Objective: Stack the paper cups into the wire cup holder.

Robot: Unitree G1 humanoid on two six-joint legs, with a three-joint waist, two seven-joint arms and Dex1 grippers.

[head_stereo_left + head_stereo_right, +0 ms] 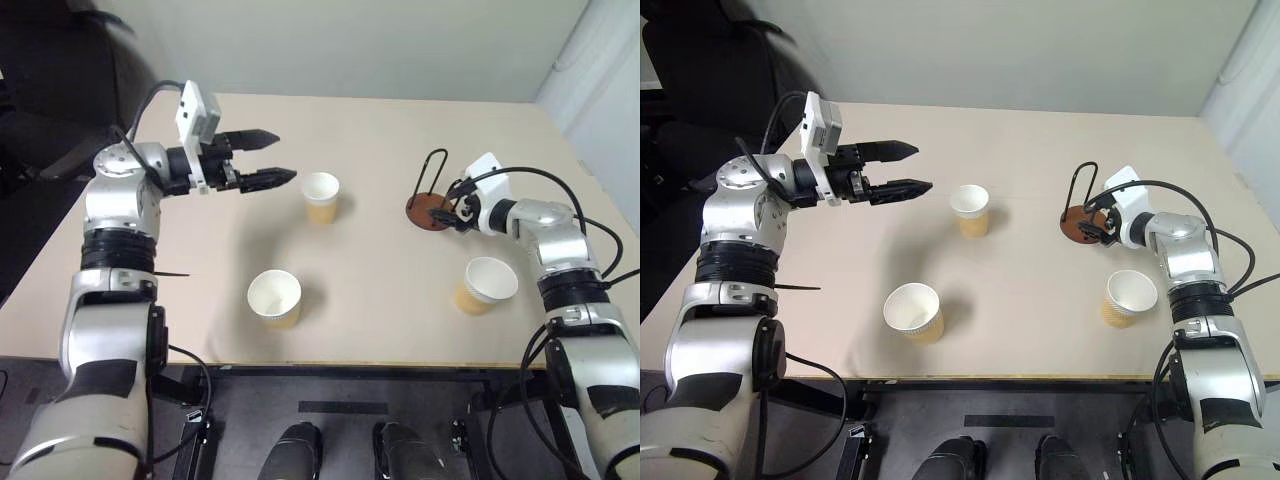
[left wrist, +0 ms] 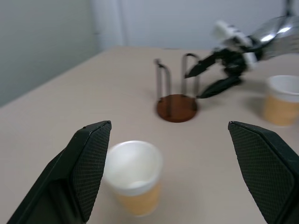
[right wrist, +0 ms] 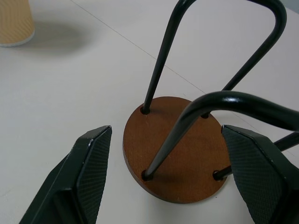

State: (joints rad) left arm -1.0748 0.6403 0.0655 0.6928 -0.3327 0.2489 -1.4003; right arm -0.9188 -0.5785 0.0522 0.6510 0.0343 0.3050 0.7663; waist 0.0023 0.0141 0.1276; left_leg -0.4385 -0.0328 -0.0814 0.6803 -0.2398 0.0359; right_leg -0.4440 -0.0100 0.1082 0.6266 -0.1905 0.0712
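- the beige table [image 1: 380, 130] carries three paper cups, all upright and open end up, none of them in the holder.
- the far cup [image 1: 321, 196] stands mid-table; the near-left cup [image 1: 275, 298] stands close to the front edge; the near-right cup [image 1: 486, 284] stands beside the right forearm.
- the wire cup holder [image 1: 431, 196] stands upright on the right half of the table, its brown disc base flat on the surface and its black wire loops rising empty.
- the left gripper [image 1: 262, 159] hangs above the table, pointing level toward the far cup, just short of it; its fingers [image 2: 88, 163] stand wide apart, holding nothing, and the cup shows between them in the left wrist view.
- the right gripper [image 1: 458, 210] is at the holder, above its base; its fingers [image 3: 91, 172] stand part open, gripping nothing; whether they touch the disc i cannot tell.
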